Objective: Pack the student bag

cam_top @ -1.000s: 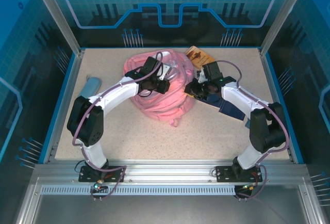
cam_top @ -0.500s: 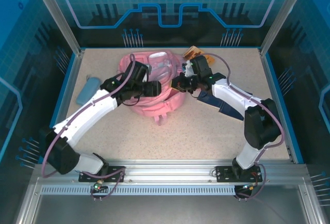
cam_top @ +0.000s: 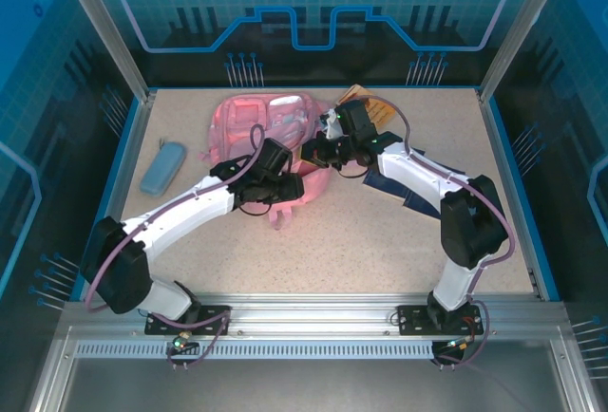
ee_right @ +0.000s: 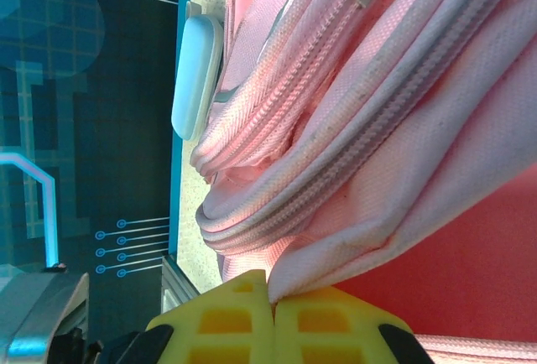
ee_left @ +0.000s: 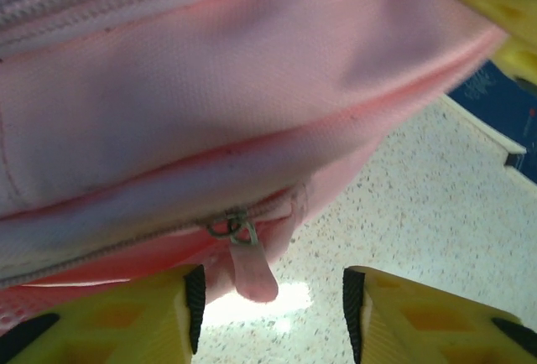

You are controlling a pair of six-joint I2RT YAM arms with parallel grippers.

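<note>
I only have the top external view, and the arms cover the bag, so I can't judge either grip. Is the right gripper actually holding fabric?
Observer: Yes. In the right wrist view the right gripper is shut on a fold of the student bag, just below a zipper track.
Operator: And the left one, does it have the zipper pull?
Observer: No. In the left wrist view the left gripper is open. The pink zipper pull hangs in the gap between its jaws, not pinched.
</note>
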